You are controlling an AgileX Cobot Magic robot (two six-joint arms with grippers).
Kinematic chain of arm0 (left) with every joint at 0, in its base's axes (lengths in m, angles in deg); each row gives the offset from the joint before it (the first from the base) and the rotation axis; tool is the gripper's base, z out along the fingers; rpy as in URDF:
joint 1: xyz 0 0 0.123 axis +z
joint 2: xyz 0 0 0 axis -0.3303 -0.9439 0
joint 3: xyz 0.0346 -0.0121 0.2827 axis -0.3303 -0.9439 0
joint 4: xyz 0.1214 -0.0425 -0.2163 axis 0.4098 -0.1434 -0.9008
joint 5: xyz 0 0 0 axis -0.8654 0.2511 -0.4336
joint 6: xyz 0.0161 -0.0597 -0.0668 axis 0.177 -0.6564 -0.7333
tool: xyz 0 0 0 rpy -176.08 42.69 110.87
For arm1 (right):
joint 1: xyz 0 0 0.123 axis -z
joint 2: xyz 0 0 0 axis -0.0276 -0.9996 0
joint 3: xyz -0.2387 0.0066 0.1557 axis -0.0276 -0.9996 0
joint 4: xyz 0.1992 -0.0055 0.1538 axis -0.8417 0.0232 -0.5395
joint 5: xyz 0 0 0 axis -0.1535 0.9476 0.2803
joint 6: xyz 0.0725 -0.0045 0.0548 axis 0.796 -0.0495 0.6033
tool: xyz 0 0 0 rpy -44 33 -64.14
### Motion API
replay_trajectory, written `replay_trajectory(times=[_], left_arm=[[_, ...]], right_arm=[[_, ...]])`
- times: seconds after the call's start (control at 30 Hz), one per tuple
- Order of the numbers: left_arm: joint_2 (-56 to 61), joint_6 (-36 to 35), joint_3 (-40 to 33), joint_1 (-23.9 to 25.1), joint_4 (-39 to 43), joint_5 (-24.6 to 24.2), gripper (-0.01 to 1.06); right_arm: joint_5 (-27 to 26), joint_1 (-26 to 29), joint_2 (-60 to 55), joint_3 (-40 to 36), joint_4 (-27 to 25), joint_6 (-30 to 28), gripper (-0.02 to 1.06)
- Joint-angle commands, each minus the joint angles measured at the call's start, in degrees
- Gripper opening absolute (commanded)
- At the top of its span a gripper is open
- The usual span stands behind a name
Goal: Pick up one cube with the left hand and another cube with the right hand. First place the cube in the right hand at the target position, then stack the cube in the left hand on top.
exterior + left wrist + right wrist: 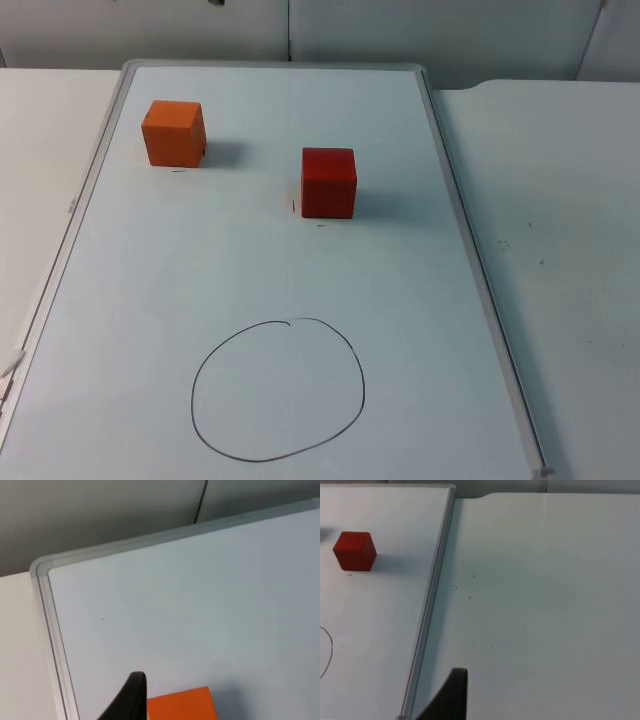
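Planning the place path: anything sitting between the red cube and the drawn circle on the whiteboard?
Nothing visible. The red cube sits on the whiteboard with bare board between it and the drawn circle. The orange cube stands off to the side, toward the board's far left corner, clear of that path.

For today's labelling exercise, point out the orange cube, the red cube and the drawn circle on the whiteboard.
orange cube [174, 134], top view, on its front face.
red cube [328, 184], top view, on its front face.
drawn circle [192, 395], top view, on the left part of its black line.
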Motion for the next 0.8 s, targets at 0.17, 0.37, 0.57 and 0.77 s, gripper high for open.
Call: replay_trajectory(times=[0.17,0.37,0.57,0.77], left_arm=[[-7.31,-5.7,4.92,-0.43,2.09,-0.67,1.05],[-10.21,-15.69,5.14,-0.43,9.87,-0.51,1.04],[-12.06,-17.1,5.14,-0.43,10.72,-0.93,1.04],[-14.07,-17.1,5.14,-0.65,10.8,0.23,1.04]], right_arm=[[-0.56,0.33,0.17,-0.42,-0.4,-0.7,1.05],[-0.56,0.33,0.17,-0.42,-0.4,-0.7,1.05],[-0.56,0.33,0.17,-0.42,-0.4,-0.7,1.05],[-0.56,0.33,0.17,-0.42,-0.4,-0.7,1.05]])
